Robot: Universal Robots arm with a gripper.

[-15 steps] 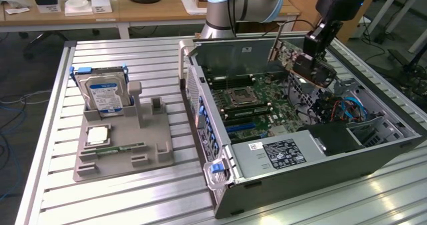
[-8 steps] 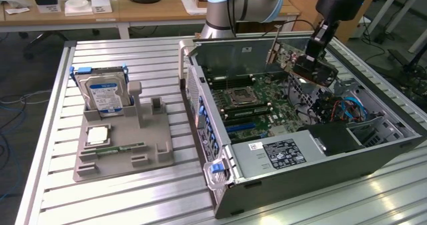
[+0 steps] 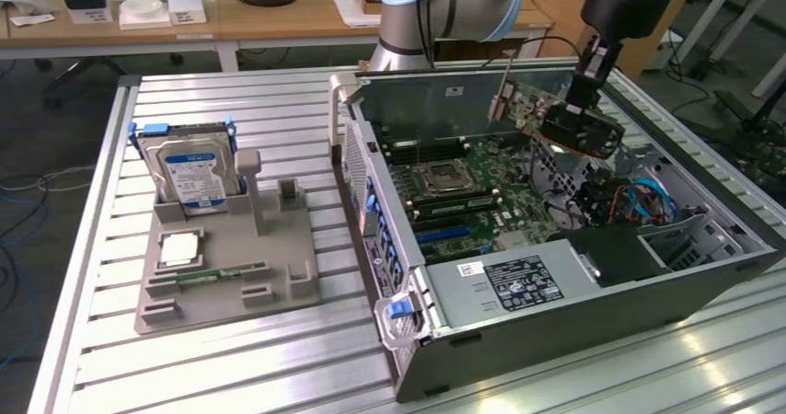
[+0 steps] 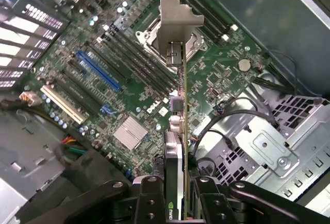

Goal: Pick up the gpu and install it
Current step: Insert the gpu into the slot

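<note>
Lab bench (image 3: 246,359), open case (image 3: 590,331): end effector (image 3: 580,97) pinches gpu (image 3: 559,120) edge-on over motherboard (image 3: 491,202), upper part of the exterior view's right. Stiff, light, likely fragile; grip board edges, not components.

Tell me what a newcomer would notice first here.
The gripper holds the gpu in the air over the green motherboard inside the open computer case. On the exterior view's left, a blue-labelled hard drive stands on end in a grey holder.
</note>
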